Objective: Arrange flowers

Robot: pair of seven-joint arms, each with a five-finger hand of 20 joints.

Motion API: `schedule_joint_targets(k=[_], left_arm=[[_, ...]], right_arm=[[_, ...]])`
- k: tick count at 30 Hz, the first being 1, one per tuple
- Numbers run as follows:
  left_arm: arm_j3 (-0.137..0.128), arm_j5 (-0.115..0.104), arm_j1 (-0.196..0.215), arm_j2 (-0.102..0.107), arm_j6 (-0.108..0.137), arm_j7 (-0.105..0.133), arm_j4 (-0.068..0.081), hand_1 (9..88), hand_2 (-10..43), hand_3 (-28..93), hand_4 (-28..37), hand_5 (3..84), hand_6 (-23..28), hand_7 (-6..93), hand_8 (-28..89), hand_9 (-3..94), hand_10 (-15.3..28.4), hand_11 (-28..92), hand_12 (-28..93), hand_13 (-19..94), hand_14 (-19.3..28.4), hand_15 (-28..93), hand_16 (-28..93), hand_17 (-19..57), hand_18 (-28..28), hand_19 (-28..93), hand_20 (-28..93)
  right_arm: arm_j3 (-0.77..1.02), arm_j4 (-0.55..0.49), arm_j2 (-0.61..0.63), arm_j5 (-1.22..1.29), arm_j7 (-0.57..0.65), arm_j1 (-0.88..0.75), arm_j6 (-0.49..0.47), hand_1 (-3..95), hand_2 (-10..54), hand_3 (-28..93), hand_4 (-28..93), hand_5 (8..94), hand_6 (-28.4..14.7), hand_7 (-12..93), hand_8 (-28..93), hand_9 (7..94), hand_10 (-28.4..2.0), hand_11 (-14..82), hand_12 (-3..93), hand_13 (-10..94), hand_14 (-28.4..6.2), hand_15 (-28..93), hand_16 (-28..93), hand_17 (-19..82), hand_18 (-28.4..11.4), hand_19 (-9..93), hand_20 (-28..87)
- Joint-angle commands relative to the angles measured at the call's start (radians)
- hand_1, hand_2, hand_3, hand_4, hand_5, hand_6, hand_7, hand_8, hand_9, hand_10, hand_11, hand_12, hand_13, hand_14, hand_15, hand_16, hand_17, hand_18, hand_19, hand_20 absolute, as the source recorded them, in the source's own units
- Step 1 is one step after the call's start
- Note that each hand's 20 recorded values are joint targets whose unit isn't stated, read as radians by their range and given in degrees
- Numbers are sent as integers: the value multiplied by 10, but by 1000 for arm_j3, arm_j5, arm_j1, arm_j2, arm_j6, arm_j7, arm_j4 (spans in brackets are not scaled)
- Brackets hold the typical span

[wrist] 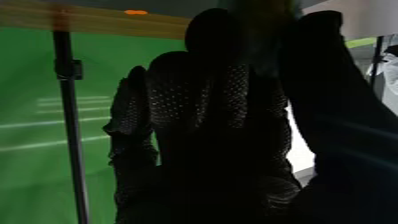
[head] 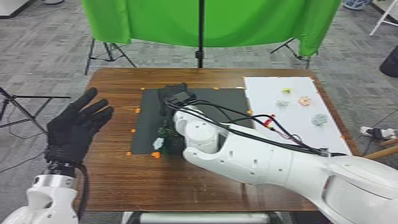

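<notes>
In the head view, the robot's white right arm (head: 275, 162) crosses the brown table (head: 115, 180), its gloved right hand (head: 178, 94) over the black mat (head: 226, 102) – whether it grips anything, I cannot tell. A pale flower (head: 158, 143) lies at the mat's near part; four more flowers (head: 320, 119) rest apart on the white board (head: 266, 87). The left hand (head: 75, 125) is open, fingers extended, beside the table's left edge. In the right wrist view, the right hand (wrist: 213, 145) stands dark before a green cloth (wrist: 31, 100) – a dark, blurred shape (wrist: 264, 30) at its upper part.
</notes>
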Motion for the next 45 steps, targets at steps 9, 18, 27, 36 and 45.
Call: schedule_joint_targets(k=[9,18,27,36,45], left_arm=[[-12,3,-17,-36,-1,-81,17,215,61,817,-271,377,94,104,-90,361,211,219,107,239,284,492,-85,-99,279,571,59],[2,-82,167,20,45,77,-12,215,60,818,-270,377,94,104,-90,361,211,218,106,239,284,493,-84,-99,279,573,60],[3,-73,187,-15,35,76,-10,211,59,821,-274,377,94,105,-91,360,210,218,107,239,284,492,-84,-99,280,574,63],[-22,-42,208,-84,19,40,-14,210,59,821,-277,376,94,105,-90,360,210,216,107,239,284,492,-84,-99,279,573,66],[-59,-24,205,-121,16,45,-13,202,59,820,-281,371,87,108,-92,359,209,214,107,237,284,491,-83,-99,281,571,68]], right_arm=[[109,4,-22,-108,-52,-58,-61,381,-95,684,-283,677,33,142,-130,804,-99,422,195,687,-71,755,191,229,-201,825,402],[112,-217,127,3,74,-57,154,355,-95,688,-283,678,19,138,-128,809,-101,424,193,693,-76,755,184,235,-210,830,404],[369,-446,371,26,160,-238,215,342,-95,703,-283,649,-1,127,-123,776,-115,387,179,671,-94,735,172,224,-221,819,398],[619,-575,594,-7,260,-502,150,339,-95,711,-283,602,-22,115,-117,731,-142,350,168,643,-117,730,158,222,-236,816,392],[815,-582,675,54,354,-688,136,333,-95,715,-283,570,-23,115,-115,710,-157,343,163,641,-126,723,143,243,-242,810,372]])
